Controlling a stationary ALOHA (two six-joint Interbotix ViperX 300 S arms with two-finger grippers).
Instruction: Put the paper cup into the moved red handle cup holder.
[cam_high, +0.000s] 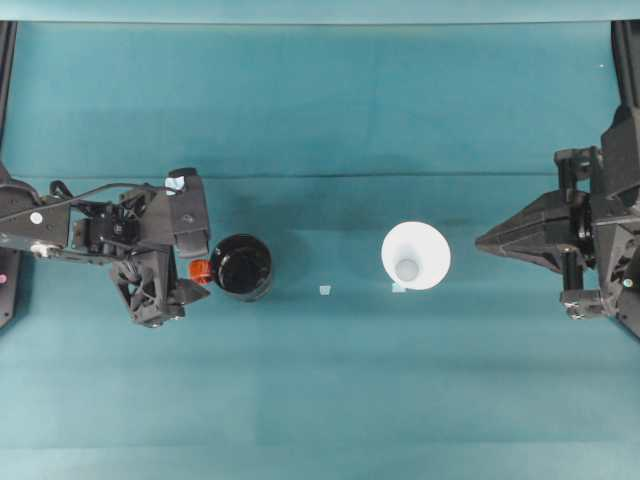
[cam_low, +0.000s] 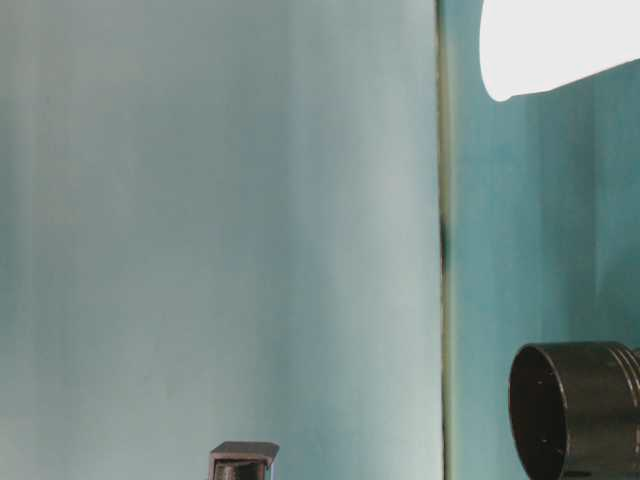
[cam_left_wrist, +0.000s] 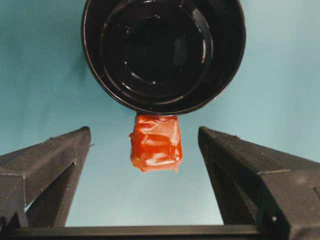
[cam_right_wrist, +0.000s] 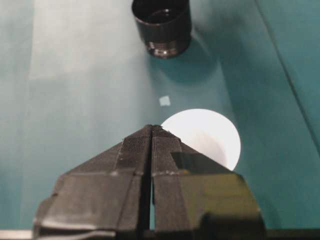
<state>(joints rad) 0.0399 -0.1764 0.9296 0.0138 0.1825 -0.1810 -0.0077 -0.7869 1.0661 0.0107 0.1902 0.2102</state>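
Paper cup (cam_high: 415, 256): stands upright on the worktop (cam_high: 320, 130), right of centre, mouth up, well apart from the holder; nothing touches it.
Red handle cup holder (cam_high: 241, 267): upright at left, red tab (cam_left_wrist: 155, 143) pointing toward the left tool; cavity looks vacant.
Left tool (cam_left_wrist: 145, 145): fingers spread, straddling the tab without contact.
Right tool (cam_high: 484, 241): fingers pressed together, nothing held, near the cup's right side.
Handling estimate: cup likely very light, thin-walled, easily crushed or tipped. Take it across the wall below the rim with gentle pressure.
Fit: cup and holder look similar in width, so insert base first.
Surface: teal cloth, flat, matte, faint creases; small pale tape scrap (cam_high: 324, 290) between the two objects.
Room: plain pale backdrop behind the worktop.
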